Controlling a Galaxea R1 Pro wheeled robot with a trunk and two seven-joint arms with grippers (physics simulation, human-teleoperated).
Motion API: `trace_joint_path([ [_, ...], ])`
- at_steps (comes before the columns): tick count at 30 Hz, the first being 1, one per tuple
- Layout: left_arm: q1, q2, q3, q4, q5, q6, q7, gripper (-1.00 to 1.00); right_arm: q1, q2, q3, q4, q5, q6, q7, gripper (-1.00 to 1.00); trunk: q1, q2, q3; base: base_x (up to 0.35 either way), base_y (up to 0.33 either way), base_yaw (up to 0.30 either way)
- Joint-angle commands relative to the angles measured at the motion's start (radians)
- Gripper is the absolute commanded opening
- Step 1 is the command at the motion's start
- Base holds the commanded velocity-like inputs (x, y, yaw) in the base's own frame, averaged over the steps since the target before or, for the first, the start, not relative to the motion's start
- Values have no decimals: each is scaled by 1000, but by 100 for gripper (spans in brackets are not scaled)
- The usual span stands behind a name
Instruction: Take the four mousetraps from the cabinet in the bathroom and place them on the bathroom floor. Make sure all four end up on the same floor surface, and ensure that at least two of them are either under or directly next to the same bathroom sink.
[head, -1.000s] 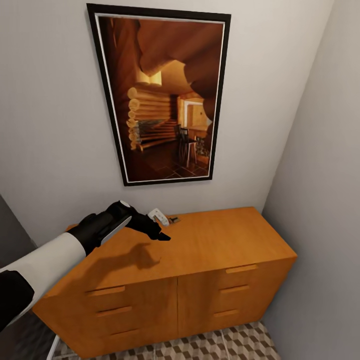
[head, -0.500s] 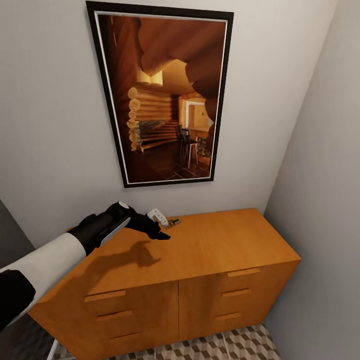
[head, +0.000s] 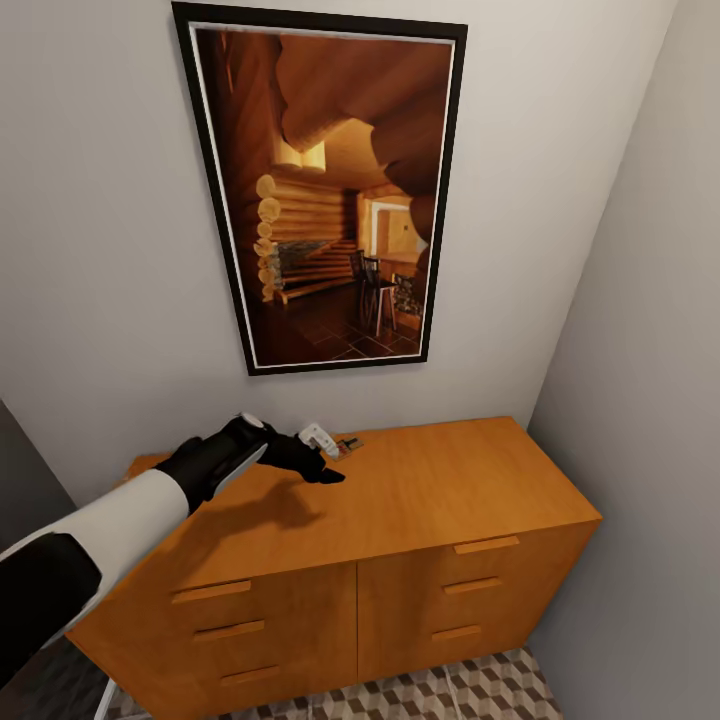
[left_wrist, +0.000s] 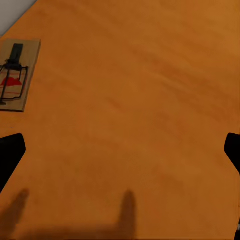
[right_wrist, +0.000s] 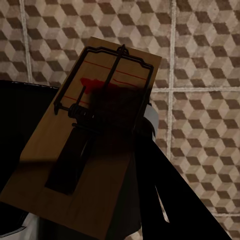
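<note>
The orange-brown cabinet (head: 420, 490) stands against the wall. One mousetrap (head: 347, 444) lies flat on its top by the wall, and the same mousetrap (left_wrist: 14, 75) is in the left wrist view with its red mark and dark spring. My left gripper (head: 322, 458) hovers open just above the top, a little short of that trap, its fingertips (left_wrist: 10, 155) spread wide with nothing between them. In the right wrist view my right gripper (right_wrist: 100, 165) is shut on another mousetrap (right_wrist: 100, 130), held tilted above the cube-patterned bathroom floor (right_wrist: 200, 50).
A large framed picture (head: 320, 190) of a log interior hangs above the cabinet. A grey wall (head: 650, 400) closes in tight on the cabinet's right end. A strip of patterned floor (head: 440, 690) lies in front of the drawers (head: 270, 620).
My left arm has reached a little further over the cabinet top toward the trap by the wall. The head view shifted slightly early on.
</note>
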Motion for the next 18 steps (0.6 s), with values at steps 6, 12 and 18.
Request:
trace_joint_path([
  [6, -3, -35, -4, 65, 11, -46, 5, 100, -1, -1, 5, 1, -6, -4, 2, -100, 1, -2, -2, 0, 0, 0],
  [12, -3, -43, -5, 101, 11, -60, 16, 100, -1, -2, 5, 1, -6, -5, 2, -100, 1, -2, -2, 0, 0, 0],
  [18, -3, -35, -6, 104, 11, -94, 21, 100, -1, -1, 5, 1, -6, -5, 2, -100, 1, -2, -2, 0, 0, 0],
])
